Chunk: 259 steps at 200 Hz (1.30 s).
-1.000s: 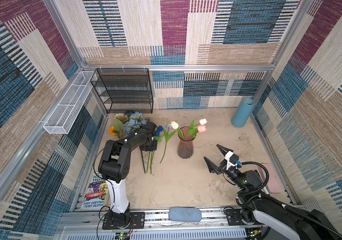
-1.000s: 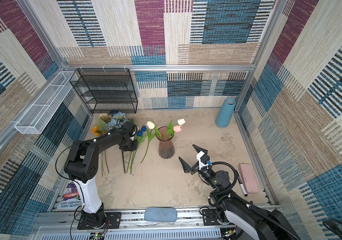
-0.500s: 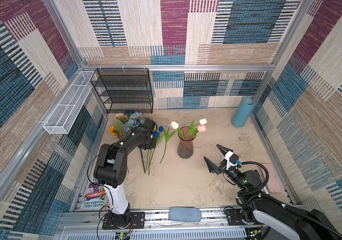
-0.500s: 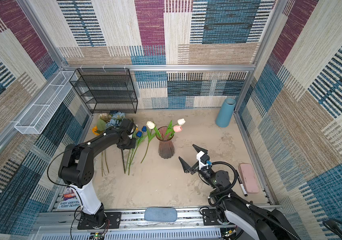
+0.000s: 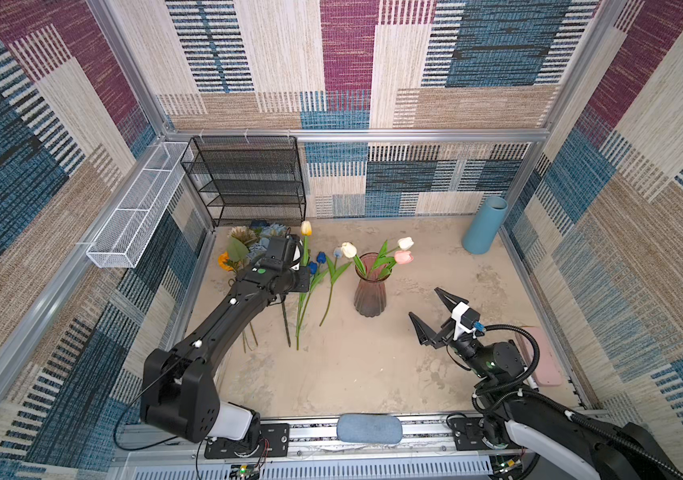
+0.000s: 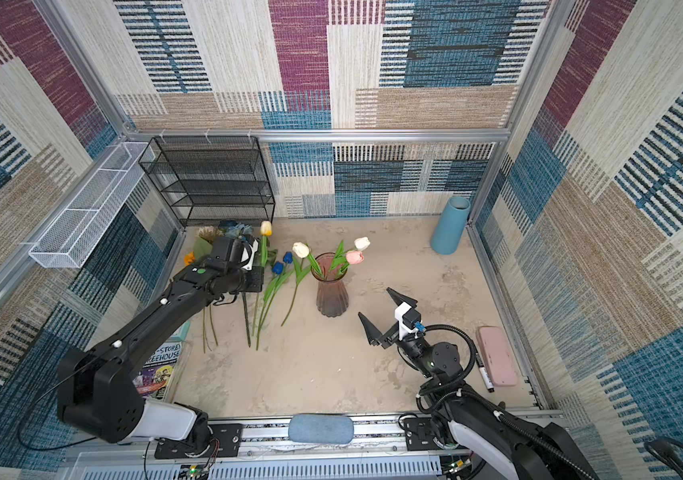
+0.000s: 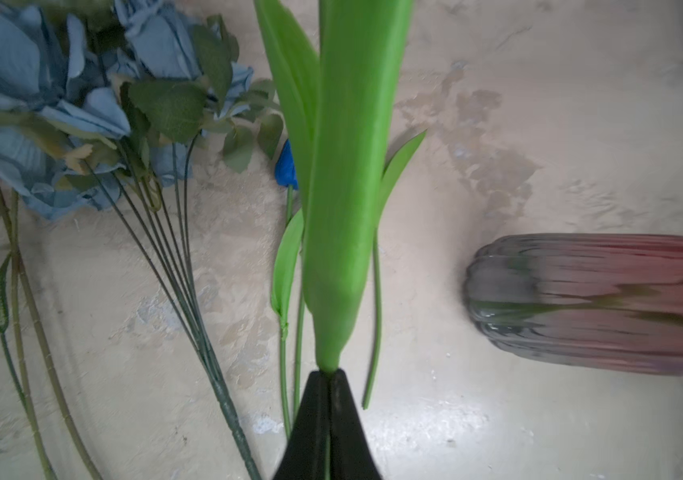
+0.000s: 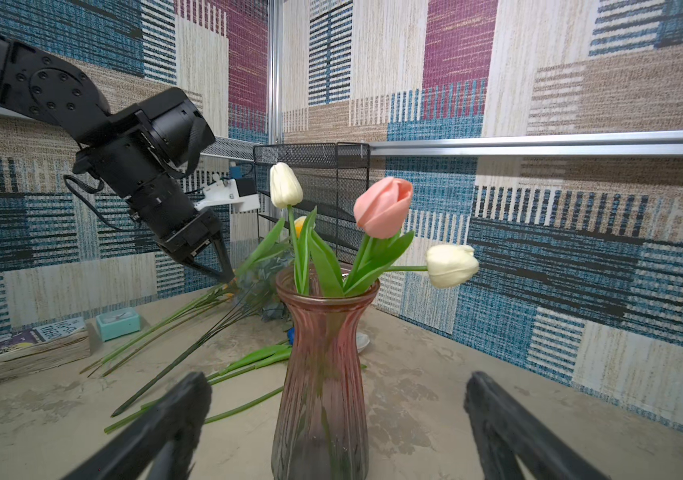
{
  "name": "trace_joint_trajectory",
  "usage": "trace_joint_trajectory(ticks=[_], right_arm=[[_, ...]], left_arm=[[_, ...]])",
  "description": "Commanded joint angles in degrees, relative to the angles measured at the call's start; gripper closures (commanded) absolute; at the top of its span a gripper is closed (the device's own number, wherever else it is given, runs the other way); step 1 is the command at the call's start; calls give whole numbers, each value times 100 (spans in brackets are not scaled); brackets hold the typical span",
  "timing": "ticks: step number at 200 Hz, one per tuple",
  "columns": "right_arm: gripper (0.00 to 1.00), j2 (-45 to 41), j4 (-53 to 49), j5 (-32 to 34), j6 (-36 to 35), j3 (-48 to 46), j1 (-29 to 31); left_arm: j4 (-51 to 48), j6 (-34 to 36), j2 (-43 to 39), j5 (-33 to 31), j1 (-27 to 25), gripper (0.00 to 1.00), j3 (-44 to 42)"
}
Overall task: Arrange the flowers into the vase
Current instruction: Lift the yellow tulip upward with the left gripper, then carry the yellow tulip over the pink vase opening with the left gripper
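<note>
— Green stem and leaf point(image 7: 344, 208) fill the left wrist view. What has the left gripper point(image 7: 328, 376) got?

— The yellow tulip point(image 5: 306, 227). The jaws are pinched tight on its stem just under the leaf, left of the vase point(image 5: 369, 291). The bloom is raised and the stem slants down. I cannot tell whether its end has left the table point(image 5: 373, 374).

— Why hold it there?

— My guess is that a grip below the leaf keeps the foliage clear of the jaws. It also leaves bare stem free to go into the vase's mouth.

— And the right gripper point(image 5: 425, 302)?

— It is spread wide and holds nothing. It sits near the vase on its right, pointing at it but not touching. In the right wrist view the fingers point(image 8: 190, 399) frame the vase's body, so it looks ready to steady the glass while the stem goes in.

— How far along is the job?

— Two white tulips point(image 5: 348, 249) and a pink one point(image 5: 404, 257) already stand in the vase, leaning outward. The other flowers lie flat, left of the vase. The blue tulips point(image 5: 321, 257) are nearest, and the dusty-blue bunch point(image 7: 40, 104) and an orange bloom point(image 5: 223, 261) lie farther left.

— Any risk?

— The narrow neck is already crowded with leaves, so a slanted stem could snag on them.
</note>
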Motion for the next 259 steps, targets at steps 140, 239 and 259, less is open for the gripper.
trace_joint_trajectory(ticks=[140, 239, 259], right_arm=[[1, 74, 227, 82, -45, -47, 5], [2, 167, 269, -17, -11, -28, 5], [2, 145, 251, -16, -19, -28, 5]], left_arm=[[5679, 783, -1259, 1611, -1305, 100, -1210], [6743, 928, 211, 778, -1842, 100, -278], [6942, 994, 553, 672, -1848, 100, -132]])
